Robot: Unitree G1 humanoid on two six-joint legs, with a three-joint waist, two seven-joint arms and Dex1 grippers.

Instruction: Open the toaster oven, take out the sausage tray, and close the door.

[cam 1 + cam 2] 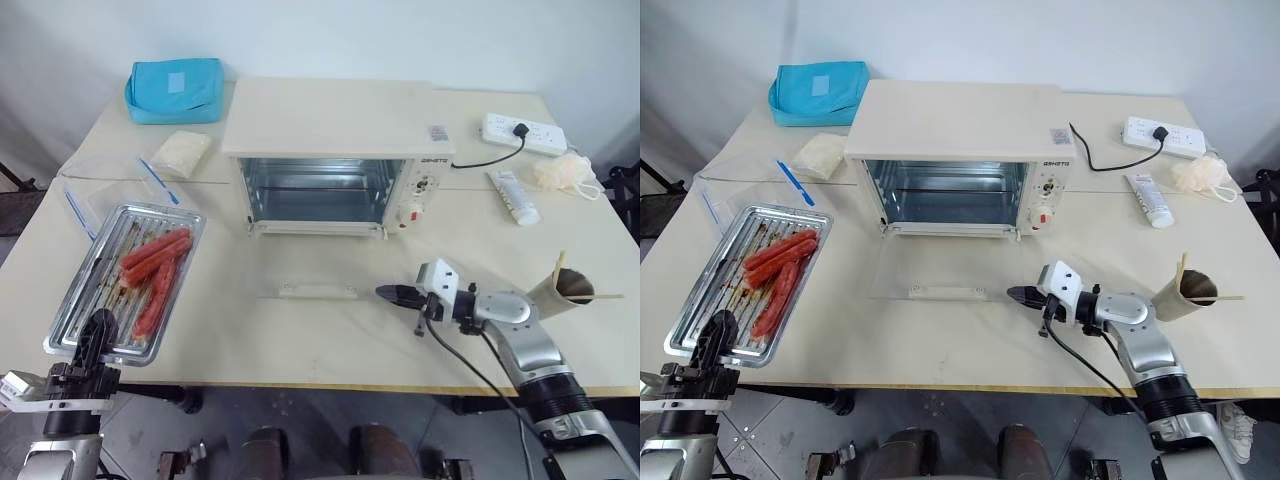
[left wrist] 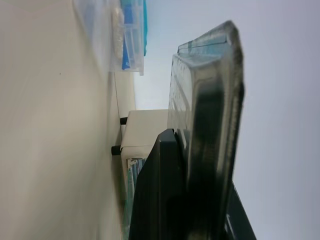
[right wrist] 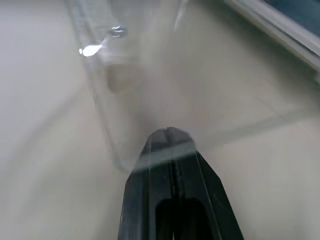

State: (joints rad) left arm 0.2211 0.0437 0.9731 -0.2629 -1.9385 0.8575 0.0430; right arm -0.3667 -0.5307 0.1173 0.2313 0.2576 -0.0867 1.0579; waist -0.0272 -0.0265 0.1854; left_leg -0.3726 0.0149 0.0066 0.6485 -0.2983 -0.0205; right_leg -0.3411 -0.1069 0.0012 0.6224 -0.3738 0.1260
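The cream-white toaster oven [image 1: 330, 120] stands open at the back of the table, its inside empty. Its glass door [image 1: 315, 262] lies flat on the table in front of it, with the bar handle [image 1: 315, 291] at the near edge. The silvery sausage tray [image 1: 75, 290], holding several red sausages [image 1: 155, 265], is held up above the table's front left. My left gripper [image 1: 97, 330] is shut on the tray's near edge, which the left wrist view shows clamped as tray [image 2: 210, 75]. My right gripper [image 1: 385, 293] is shut, its tip at the door's near right corner; its fingertips [image 3: 170, 135] meet the glass edge.
A clear plastic box [image 1: 110, 185] with blue clips sits just behind the tray, and a blue pouch [image 1: 175, 88] at the far left. A power strip [image 1: 523, 132], a white tube [image 1: 513, 196] and a paper cup [image 1: 565, 287] with sticks stand on the right.
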